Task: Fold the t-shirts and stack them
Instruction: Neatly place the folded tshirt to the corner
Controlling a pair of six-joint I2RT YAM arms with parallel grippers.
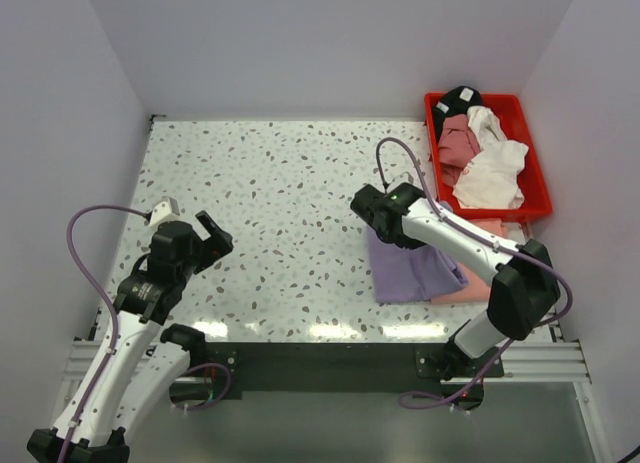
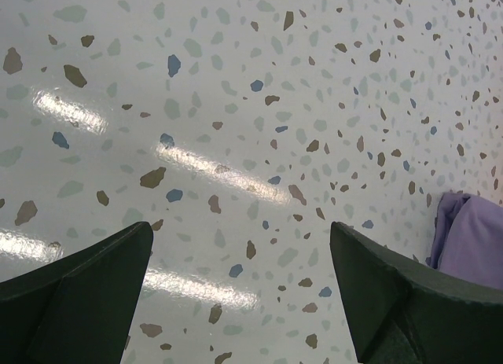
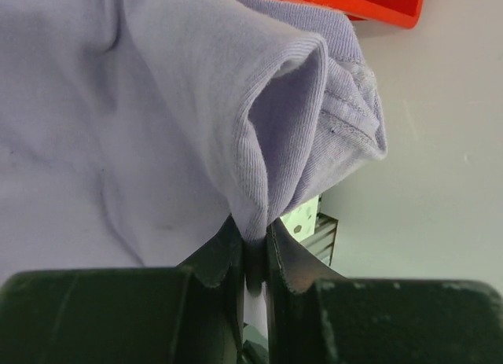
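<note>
The right gripper (image 3: 253, 250) is pinched nearly shut on a doubled edge of the lavender shirt (image 3: 157, 104), likely to draw it across for a fold. The wrist view is too close to tell which hem it holds. The shirt lies near the table's (image 1: 280, 173) right edge, on a salmon-pink shirt (image 1: 468, 286). The red bin (image 1: 543, 188) of unfolded shirts (image 1: 490, 163) sits in the far right corner. The left gripper (image 1: 205, 238) hangs wide open and empty near the left edge, out of the way.

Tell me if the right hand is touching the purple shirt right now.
Touching. The right wrist view shows the right hand closed, its jaws pinching a fold of the purple shirt between them.
</note>
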